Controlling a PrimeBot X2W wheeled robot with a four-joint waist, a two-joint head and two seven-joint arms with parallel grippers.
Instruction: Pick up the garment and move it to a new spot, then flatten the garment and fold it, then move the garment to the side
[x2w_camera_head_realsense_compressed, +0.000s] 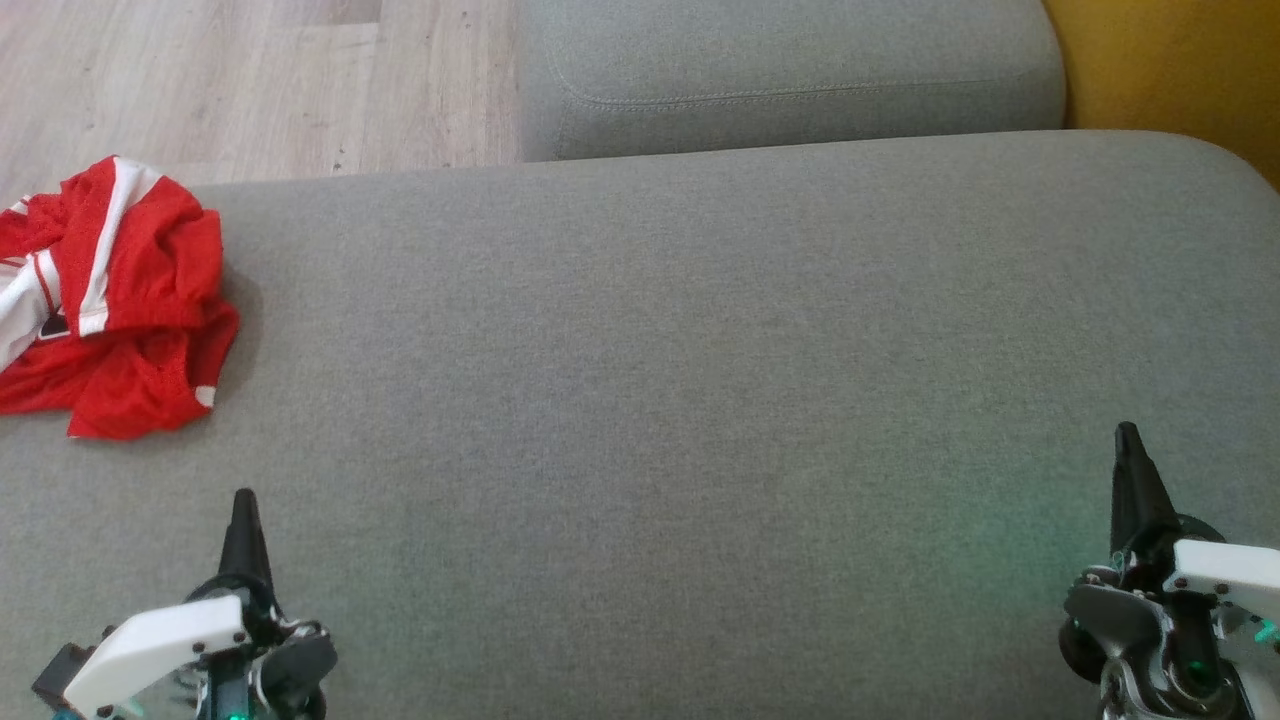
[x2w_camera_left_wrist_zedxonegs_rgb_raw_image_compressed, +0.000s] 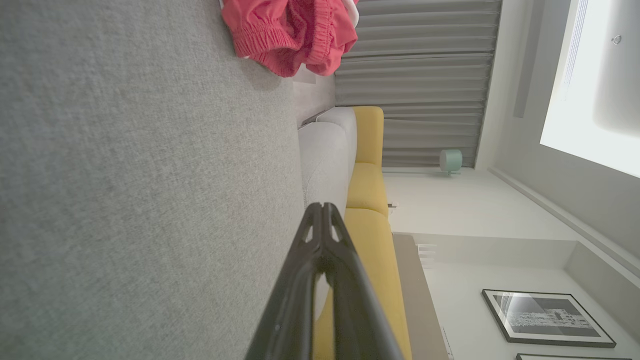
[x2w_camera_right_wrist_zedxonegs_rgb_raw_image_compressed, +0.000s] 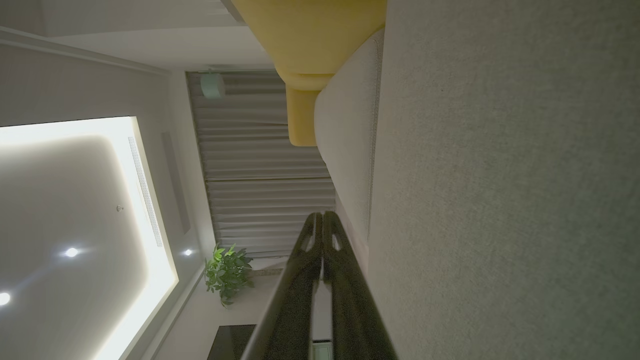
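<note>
Your garment (x2w_camera_head_realsense_compressed: 120, 320) sits crumpled at the left edge of the grey cushion (x2w_camera_head_realsense_compressed: 650, 350), ahead of and a little left of your left tool (x2w_camera_head_realsense_compressed: 243, 497) and well apart from your right tool (x2w_camera_head_realsense_compressed: 1127, 431). Both tools have their fingers pressed together, pinching nothing, tips over bare cushion.

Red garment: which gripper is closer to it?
Left. The left gripper sits just below the garment in the head view; the right gripper is far across the grey cushion.
</note>
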